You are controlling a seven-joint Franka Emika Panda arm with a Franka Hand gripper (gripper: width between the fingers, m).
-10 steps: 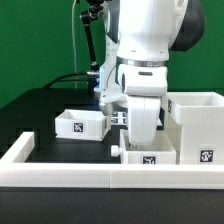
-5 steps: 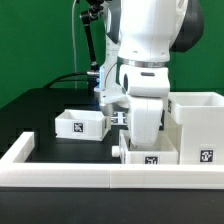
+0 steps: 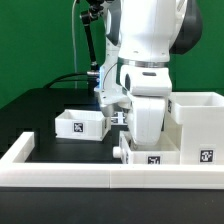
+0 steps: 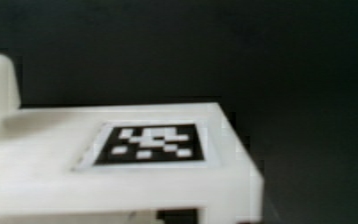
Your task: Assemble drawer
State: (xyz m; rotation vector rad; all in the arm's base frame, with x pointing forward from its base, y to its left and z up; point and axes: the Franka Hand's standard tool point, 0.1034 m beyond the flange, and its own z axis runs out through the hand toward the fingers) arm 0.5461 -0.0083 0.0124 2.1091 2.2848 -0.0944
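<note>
The big white robot arm (image 3: 145,60) fills the middle of the exterior view, its wrist lowered close to the black table (image 3: 40,105). At the exterior view's right stands the drawer's tall boxy white plastic casing (image 3: 200,120), open at the top, with a black-and-white square tag low on its front. A low white border wall (image 3: 70,175) runs across the foreground and back along the exterior view's left.

A small white open-top box (image 3: 80,124) rests on the table to the exterior view's left of the arm, well apart from the casing, its front face tagged. A second small white box (image 3: 150,155) lies directly beneath the wrist, just behind the border wall and just beside the casing, also tagged on its front.

The wrist view gives only a close, blurred white plastic surface (image 4: 51,150) against the dark table, bearing a square tag (image 4: 149,143) on its upward face. The exterior view does not show that tag.

The gripper is hidden behind the wrist housing in the exterior view, and its fingers do not appear in the wrist view, so I cannot tell whether it is released or clenched.
</note>
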